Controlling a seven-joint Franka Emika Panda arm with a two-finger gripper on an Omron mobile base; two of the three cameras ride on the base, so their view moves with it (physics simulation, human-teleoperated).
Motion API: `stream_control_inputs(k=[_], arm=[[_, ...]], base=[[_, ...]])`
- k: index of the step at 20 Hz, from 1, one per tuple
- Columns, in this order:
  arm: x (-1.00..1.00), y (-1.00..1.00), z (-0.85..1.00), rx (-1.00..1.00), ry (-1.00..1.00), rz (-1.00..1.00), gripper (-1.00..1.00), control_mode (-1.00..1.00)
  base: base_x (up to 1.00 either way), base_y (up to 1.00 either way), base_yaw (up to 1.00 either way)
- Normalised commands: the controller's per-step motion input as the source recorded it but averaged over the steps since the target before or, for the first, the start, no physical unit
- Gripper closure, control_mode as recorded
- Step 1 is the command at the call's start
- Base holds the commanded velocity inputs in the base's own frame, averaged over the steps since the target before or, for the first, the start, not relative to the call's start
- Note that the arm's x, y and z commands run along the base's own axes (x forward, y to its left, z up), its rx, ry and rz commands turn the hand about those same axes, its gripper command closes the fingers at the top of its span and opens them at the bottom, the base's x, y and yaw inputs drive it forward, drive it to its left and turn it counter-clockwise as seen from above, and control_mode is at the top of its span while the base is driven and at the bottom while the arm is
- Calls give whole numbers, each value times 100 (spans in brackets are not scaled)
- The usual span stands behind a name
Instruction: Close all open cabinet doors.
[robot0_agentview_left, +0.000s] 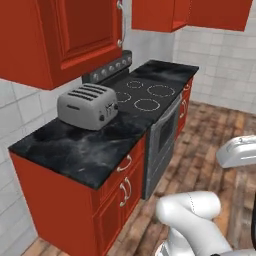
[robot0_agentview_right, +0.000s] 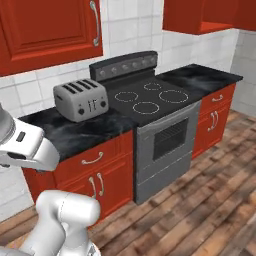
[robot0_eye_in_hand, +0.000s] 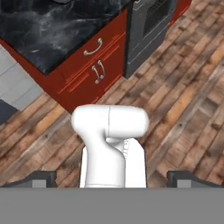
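While tool (robot0_eye_in_hand: 112, 178) hangs above wood floor (robot0_eye_in_hand: 188, 96) before red base cabinets (robot0_eye_in_hand: 94, 65), we see its dark tips spread wide, nothing between them. Red wall-cabinet door (robot0_agentview_right: 47, 25) with silver bar handle (robot0_agentview_right: 94, 22) sits up left above toaster (robot0_agentview_right: 81, 99) on black marble bench (robot0_agentview_right: 85, 131); we cannot tell whether fully shut. Stove (robot0_agentview_right: 150, 100) right of toaster.

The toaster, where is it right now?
The toaster sits on the black counter, just left of the stove in the right base view, under the tall red cabinet door.
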Motion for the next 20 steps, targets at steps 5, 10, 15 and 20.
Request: stream_control_inputs(k=[5,10,15,20], arm=[[0,0,0,0,0,0,-100,100],[0,0,0,0,0,0,-100,100],[0,0,0,0,0,0,-100,100],[0,0,0,0,0,0,-100,100]], base=[[81,-100,-44],[87,-89,-43],[98,-60,-38],[100,-36,-28]])
